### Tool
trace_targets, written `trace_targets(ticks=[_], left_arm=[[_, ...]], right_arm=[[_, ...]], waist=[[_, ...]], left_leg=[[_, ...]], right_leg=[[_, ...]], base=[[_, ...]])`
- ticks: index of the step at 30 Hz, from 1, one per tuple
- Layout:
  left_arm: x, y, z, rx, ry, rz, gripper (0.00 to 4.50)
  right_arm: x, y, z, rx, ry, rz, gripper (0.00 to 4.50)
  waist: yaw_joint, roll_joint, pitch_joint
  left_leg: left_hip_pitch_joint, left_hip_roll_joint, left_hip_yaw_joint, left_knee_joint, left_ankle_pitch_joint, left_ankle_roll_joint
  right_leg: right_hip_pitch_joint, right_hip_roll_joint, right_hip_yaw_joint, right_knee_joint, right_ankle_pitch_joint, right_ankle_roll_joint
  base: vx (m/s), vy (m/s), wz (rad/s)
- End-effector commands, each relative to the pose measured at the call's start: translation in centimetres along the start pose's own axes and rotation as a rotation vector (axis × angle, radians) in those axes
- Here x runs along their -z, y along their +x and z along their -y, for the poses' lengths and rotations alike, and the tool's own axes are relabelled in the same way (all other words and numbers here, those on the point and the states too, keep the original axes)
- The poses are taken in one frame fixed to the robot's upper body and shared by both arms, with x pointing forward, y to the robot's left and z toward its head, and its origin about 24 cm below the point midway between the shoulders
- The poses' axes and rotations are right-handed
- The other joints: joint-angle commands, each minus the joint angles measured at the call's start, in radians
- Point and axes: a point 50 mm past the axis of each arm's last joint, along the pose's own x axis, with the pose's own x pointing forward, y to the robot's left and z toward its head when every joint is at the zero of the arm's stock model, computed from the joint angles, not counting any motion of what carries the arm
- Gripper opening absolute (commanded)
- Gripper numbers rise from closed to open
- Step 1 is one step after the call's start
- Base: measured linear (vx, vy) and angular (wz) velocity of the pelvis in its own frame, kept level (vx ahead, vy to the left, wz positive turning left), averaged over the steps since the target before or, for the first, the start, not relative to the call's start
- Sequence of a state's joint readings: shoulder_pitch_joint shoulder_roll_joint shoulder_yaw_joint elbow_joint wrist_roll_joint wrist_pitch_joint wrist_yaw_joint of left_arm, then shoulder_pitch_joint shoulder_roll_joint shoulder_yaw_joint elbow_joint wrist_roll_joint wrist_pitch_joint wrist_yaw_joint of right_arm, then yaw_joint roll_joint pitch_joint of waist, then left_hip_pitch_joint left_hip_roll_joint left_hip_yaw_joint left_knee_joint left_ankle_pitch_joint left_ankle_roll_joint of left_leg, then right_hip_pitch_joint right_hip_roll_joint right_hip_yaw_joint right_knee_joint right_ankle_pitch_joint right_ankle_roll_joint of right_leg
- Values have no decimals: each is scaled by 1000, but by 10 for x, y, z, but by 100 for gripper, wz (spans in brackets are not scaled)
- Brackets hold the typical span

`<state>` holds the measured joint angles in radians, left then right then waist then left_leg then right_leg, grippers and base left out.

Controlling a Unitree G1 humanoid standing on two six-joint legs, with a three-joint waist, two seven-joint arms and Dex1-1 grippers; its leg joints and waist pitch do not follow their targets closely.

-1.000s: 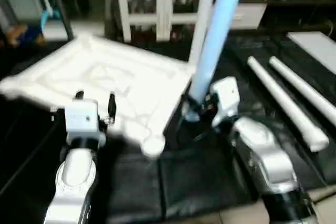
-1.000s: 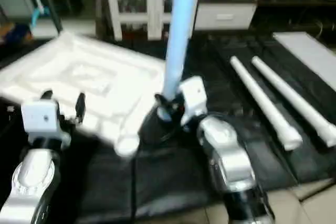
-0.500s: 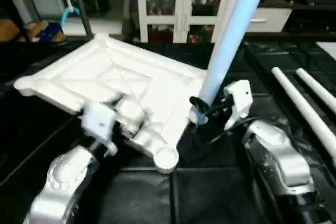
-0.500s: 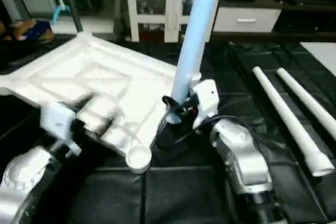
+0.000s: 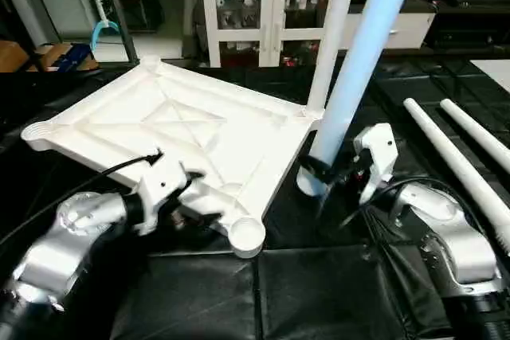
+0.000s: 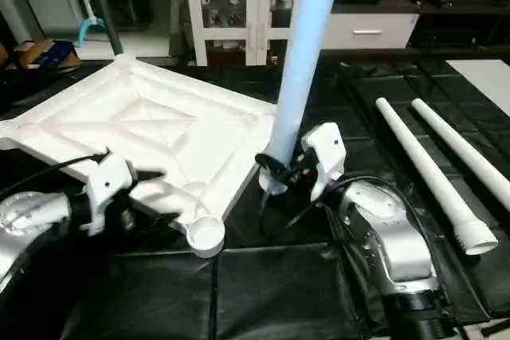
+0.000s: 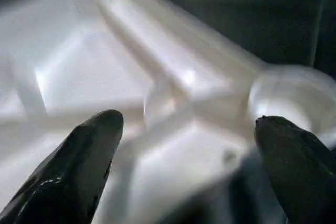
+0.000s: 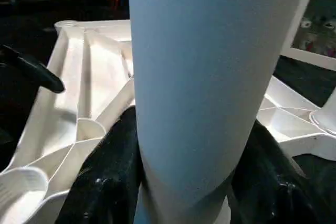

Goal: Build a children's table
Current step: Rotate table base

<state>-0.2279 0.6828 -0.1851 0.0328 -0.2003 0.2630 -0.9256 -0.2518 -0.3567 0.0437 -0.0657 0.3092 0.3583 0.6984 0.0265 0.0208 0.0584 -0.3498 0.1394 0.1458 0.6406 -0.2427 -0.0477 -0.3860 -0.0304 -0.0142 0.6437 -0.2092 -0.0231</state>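
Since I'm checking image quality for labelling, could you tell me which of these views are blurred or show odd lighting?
Left wrist view: soft background, the table top glaring white, the black fingers fairly sharp. Right wrist view: the held leg looks bluish and shaded, very close, and its edges are soft. Both eye views: mostly sharp, the leg tinted blue against the evenly lit top.

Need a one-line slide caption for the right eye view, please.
Right gripper holds a table leg upright beside the upside-down tabletop; left gripper at its near corner socket.
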Motion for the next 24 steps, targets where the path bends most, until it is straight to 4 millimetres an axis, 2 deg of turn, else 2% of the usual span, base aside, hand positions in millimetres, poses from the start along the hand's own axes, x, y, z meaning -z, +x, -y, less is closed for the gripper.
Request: trace_targets(ticks=[1,3,5,9,12,13,14,17,19,24], left_arm=[[1,-2,-3,25,6,-33,450],[5,-7,-8,56,15,-81,450],[8,-8,-10,76,20,-106,450],[9,-6,-16,55,53,-114,450],[8,4,-19,27,82,-86,450],[8,5,-19,32,86,-88,450],[9,7,-19,41,89,-94,421],[11,8,-18,70,104,-123,413],[14,8,-17,101,129,-167,386],[17,8,-18,127,160,-221,357]], right_arm=[[-5,-1,-2,-17,-12,19,186],[-5,-2,-1,-19,-13,15,186],[-5,-2,-2,-28,-11,14,186],[-4,-2,-4,-46,-9,8,186],[-2,0,-12,-88,-1,1,186],[-1,0,-13,-91,-1,0,186],[-1,0,-14,-93,-1,0,186],[-1,0,-15,-94,-1,1,186],[-1,0,-15,-93,-2,1,186],[-1,1,-13,-90,-5,0,186]], waist=[[0,14,-61],[0,19,-62],[0,16,-60],[1,18,-57],[5,16,-58],[6,16,-57],[5,15,-56],[4,16,-56],[4,18,-55],[3,16,-55]], left_leg=[[0,71,-26,-90,-108,8],[0,74,-26,-90,-90,14],[1,75,-24,-93,-100,16],[4,78,-24,-95,-124,12],[5,79,-23,-94,-128,10],[2,82,-24,-96,-120,8],[0,82,-25,-97,-120,8],[3,82,-24,-97,-137,5],[5,82,-24,-98,-144,3],[1,82,-24,-97,-127,2]], right_leg=[[41,-100,54,-79,-93,-211],[43,-100,51,-74,-38,-240],[43,-98,49,-75,-43,-247],[44,-102,50,-79,-73,-250],[44,-104,52,-82,-88,-250],[47,-107,52,-81,-84,-249],[47,-107,52,-81,-84,-247],[44,-107,53,-82,-107,-243],[42,-106,54,-85,-125,-238],[45,-108,54,-83,-98,-243]], base=[[0,0,0],[0,0,0],[0,0,0],[0,0,0],[0,0,0],[0,0,0],[0,0,0],[0,0,0],[0,0,0],[0,0,0]])
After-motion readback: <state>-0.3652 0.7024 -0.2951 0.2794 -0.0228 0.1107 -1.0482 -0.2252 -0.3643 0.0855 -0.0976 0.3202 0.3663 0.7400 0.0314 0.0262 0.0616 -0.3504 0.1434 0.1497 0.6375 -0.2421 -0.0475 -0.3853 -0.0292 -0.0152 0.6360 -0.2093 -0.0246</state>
